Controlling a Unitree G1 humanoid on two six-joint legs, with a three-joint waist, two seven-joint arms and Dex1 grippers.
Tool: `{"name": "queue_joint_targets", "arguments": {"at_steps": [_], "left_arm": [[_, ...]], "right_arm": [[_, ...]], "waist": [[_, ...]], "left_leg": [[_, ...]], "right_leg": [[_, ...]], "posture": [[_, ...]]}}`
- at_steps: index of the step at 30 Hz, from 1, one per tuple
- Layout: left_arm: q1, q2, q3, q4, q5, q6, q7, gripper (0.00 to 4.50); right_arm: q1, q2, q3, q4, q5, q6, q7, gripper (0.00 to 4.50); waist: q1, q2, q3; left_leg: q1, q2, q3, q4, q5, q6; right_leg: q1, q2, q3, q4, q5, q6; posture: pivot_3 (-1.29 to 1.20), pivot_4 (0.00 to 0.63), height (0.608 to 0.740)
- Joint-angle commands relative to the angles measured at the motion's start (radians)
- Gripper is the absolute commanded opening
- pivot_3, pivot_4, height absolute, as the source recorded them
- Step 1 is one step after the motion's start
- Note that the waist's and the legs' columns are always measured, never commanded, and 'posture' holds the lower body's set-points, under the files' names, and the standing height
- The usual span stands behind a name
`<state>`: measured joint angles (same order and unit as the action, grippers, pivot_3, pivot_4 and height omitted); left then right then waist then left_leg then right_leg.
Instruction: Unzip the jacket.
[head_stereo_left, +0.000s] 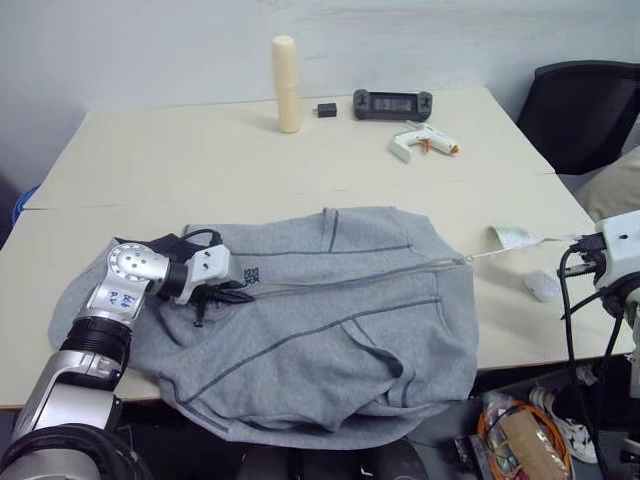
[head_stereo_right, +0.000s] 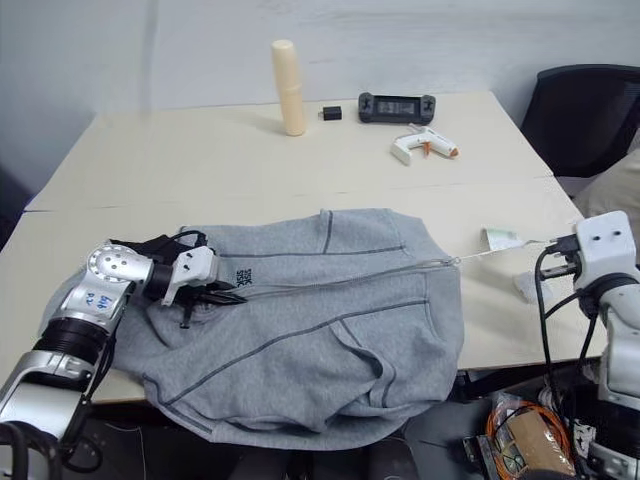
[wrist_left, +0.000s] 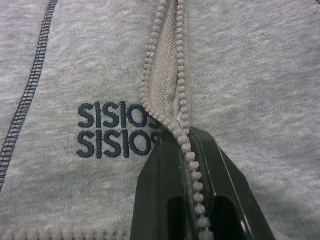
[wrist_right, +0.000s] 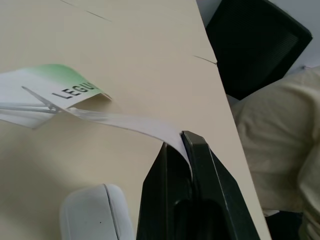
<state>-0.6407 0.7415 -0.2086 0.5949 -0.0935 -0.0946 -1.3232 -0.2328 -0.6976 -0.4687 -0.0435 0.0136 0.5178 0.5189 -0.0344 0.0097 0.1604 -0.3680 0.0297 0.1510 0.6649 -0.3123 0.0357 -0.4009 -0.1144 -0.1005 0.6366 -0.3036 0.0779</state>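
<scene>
Under left claw (head_stereo_left: 232, 291): jacket (head_stereo_left: 340, 320), zipper teeth pinched.

Tag gun (head_stereo_left: 424, 141), controller (head_stereo_left: 392, 104), cylinder (head_stereo_left: 287, 84), black chair (head_stereo_left: 585, 110)

The light grey jacket (head_stereo_left: 330, 320) has darker grey seams and a dark navy logo (wrist_left: 117, 131), its tag (wrist_right: 55, 92) is green and white, on a cream table (head_stereo_left: 200, 150).
</scene>
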Motion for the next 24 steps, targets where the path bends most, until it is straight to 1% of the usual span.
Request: {"name": "queue_joint_targets", "arguments": {"at_steps": [1,4,9,13,16,18,20,22,24], "left_arm": [[0.035,0.010,-0.017,0.025,0.041,0.079,-0.004,0.03],[0.028,0.018,-0.009,0.028,0.052,0.074,-0.002,0.03],[0.056,0.033,-0.011,0.038,0.078,0.041,0.025,0.03],[0.101,0.036,-0.009,0.002,0.071,0.047,0.039,0.03],[0.123,0.037,-0.006,-0.021,0.067,0.057,0.046,0.03],[0.131,0.036,-0.003,-0.035,0.074,0.069,0.060,0.03],[0.133,0.037,0.001,-0.052,0.066,0.087,0.058,0.03],[0.123,0.037,0.024,-0.078,0.021,0.155,0.032,0.03],[0.107,0.053,0.060,-0.130,-0.048,0.260,-0.023,0.66]], "right_arm": [[-0.080,-0.041,0.066,0.049,0.038,-0.033,0.054,0.00],[-0.144,-0.083,0.093,0.159,0.022,-0.098,0.056,0.00],[-0.302,-0.168,0.044,0.442,0.033,-0.169,-0.034,0.00],[-0.343,-0.225,0.033,0.556,0.041,-0.239,-0.068,0.00],[-0.331,-0.235,0.054,0.564,0.054,-0.262,-0.051,0.00],[-0.314,-0.225,0.080,0.547,0.065,-0.253,-0.021,0.00],[-0.289,-0.214,0.114,0.503,0.084,-0.236,0.051,0.00],[-0.250,-0.209,0.145,0.403,0.152,-0.168,0.177,0.00],[-0.203,-0.236,0.176,0.313,0.192,-0.117,0.279,0.38]], "waist": [[-0.004,0.000,0.000],[-0.002,0.001,0.000],[0.000,0.001,0.000],[0.003,0.001,0.000],[0.002,0.002,0.001],[-0.007,0.003,0.000],[-0.013,0.004,-0.001],[-0.015,0.005,-0.001],[-0.017,0.005,-0.001]], "left_leg": [[0.000,0.000,0.000,-0.001,0.000,-0.001],[-0.001,0.000,0.000,-0.001,0.000,-0.001],[-0.002,0.000,0.000,-0.001,0.001,-0.001],[-0.001,0.000,0.000,-0.001,0.001,-0.002],[-0.002,0.000,0.000,-0.001,0.001,-0.002],[0.000,0.001,0.000,-0.003,0.001,-0.002],[0.003,0.002,0.000,-0.004,0.002,-0.003],[0.005,0.001,0.000,-0.007,0.002,-0.003],[0.004,0.001,0.000,-0.007,0.002,-0.003]], "right_leg": [[0.000,0.000,0.000,0.000,0.000,0.000],[0.000,0.000,0.002,-0.001,0.000,0.000],[-0.001,0.000,0.005,-0.002,0.000,0.000],[-0.001,0.000,0.006,-0.003,0.000,0.000],[-0.001,-0.001,0.007,-0.004,0.000,0.000],[0.000,0.000,0.007,-0.005,0.000,0.000],[0.002,0.000,0.007,-0.005,0.000,0.000],[0.004,0.000,0.007,-0.006,0.000,0.000],[0.004,0.000,0.007,-0.007,0.000,0.000]], "posture": [[0.00,0.150,0.740],[0.00,0.150,0.740],[0.00,0.150,0.740],[0.00,0.150,0.740],[0.00,0.150,0.740],[0.00,0.150,0.740],[0.00,0.150,0.740],[0.00,0.150,0.740],[0.00,0.150,0.740]]}}
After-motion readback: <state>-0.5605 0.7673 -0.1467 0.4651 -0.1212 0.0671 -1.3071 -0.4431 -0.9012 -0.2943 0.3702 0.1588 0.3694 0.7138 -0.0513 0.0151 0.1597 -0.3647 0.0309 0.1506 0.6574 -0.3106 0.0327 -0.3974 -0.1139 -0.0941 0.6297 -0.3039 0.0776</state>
